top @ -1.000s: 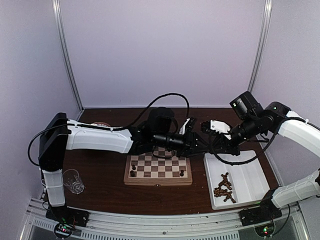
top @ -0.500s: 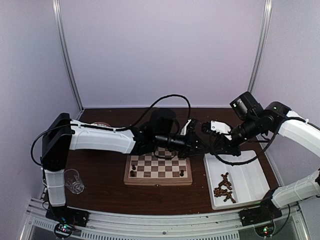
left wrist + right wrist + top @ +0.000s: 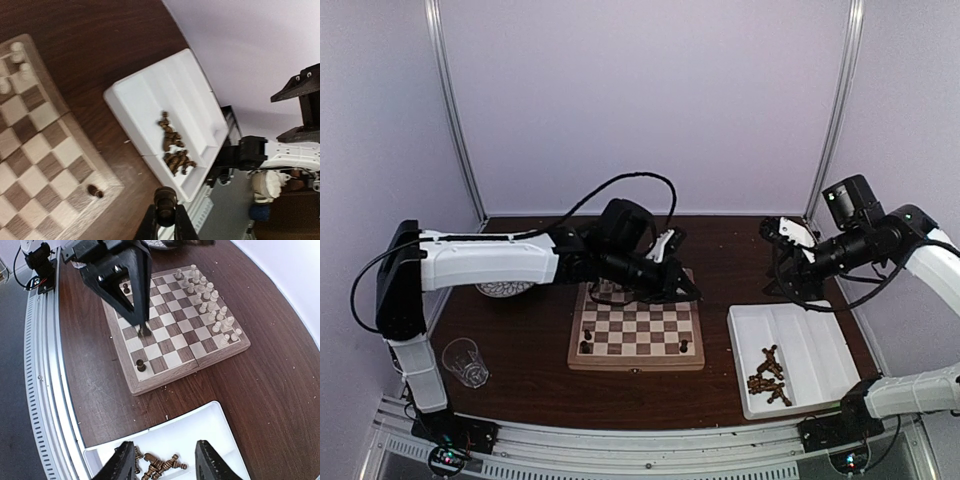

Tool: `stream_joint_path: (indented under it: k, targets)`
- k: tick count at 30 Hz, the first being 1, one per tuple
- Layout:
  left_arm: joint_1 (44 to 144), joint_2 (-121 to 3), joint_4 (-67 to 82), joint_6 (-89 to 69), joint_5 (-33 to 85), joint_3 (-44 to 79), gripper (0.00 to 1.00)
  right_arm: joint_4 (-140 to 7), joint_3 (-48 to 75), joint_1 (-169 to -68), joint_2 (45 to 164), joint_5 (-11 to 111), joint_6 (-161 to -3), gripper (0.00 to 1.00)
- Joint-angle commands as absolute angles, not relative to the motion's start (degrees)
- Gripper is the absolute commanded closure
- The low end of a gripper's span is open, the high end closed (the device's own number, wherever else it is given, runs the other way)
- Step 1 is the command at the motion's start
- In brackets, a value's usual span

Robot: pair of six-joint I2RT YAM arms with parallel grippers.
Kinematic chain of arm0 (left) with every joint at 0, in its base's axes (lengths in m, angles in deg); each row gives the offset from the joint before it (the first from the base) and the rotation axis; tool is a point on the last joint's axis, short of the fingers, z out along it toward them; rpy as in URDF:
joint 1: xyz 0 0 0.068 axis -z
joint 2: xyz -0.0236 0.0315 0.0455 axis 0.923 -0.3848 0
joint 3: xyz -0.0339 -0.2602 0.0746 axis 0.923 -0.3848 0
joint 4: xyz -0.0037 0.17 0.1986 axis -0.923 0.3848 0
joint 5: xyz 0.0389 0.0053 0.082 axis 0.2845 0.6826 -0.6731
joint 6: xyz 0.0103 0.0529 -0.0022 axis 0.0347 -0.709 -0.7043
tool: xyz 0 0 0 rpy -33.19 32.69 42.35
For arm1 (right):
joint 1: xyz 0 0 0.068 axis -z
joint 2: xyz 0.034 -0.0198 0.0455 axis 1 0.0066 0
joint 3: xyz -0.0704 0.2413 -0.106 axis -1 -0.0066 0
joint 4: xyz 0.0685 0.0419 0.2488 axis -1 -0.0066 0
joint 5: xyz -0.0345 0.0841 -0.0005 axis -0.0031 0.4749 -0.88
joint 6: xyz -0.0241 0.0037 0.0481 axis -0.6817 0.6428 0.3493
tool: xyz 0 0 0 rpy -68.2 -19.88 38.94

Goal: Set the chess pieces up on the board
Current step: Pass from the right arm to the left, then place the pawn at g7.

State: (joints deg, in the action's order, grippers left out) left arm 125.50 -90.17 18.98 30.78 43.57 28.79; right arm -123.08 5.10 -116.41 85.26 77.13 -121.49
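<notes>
The board (image 3: 635, 336) lies mid-table with cream chess pieces (image 3: 211, 301) lined along its far side and dark ones at two near corners (image 3: 586, 347), (image 3: 141, 365). My left gripper (image 3: 165, 209) is shut on a dark chess piece (image 3: 165, 198) and hangs above the board's right part (image 3: 688, 291); the right wrist view shows it over a square near the dark side (image 3: 144, 330). My right gripper (image 3: 165, 463) is open and empty, raised above the white tray (image 3: 200, 427), right of the board (image 3: 786, 236). A heap of dark pieces (image 3: 767, 377) lies in the tray.
The white divided tray (image 3: 810, 340) sits right of the board. A clear glass (image 3: 466, 362) stands at the near left, and a patterned bowl (image 3: 503, 289) sits behind the left arm. Cables loop above the left wrist. The table's front rail runs along the near edge.
The two grippers met right of the board; the left shut on the dark piece, the right opened and drew back to the right. The left arm swung left over the board.
</notes>
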Motion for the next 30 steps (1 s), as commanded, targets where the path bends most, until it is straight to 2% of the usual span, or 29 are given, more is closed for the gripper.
stream_joint_path:
  k: [1, 5, 9, 18, 30]
  targets:
    - [124.99, -84.29, 48.04, 8.24, 27.39, 33.58, 0.98, -117.77, -2.84, -112.52, 83.23, 80.72, -118.36, 0.55]
    - [124.90, -83.30, 60.22, 0.63, 14.85, 33.07, 0.98, -115.06, -9.42, -111.78, 83.39, 78.60, -122.49, 0.54]
    - [124.95, -82.46, 62.88, -0.90, 9.12, 30.02, 0.98, -115.04, -9.83, -111.77, 83.94, 77.59, -123.34, 0.54]
    - [124.88, -85.07, 60.73, -1.90, 5.67, 26.60, 0.98, -114.90, -10.50, -111.79, 84.94, 77.80, -123.44, 0.53]
    - [123.42, -87.37, 56.35, -0.30, 11.05, 23.66, 0.98, -114.64, -11.02, -111.77, 85.02, 77.89, -123.26, 0.53]
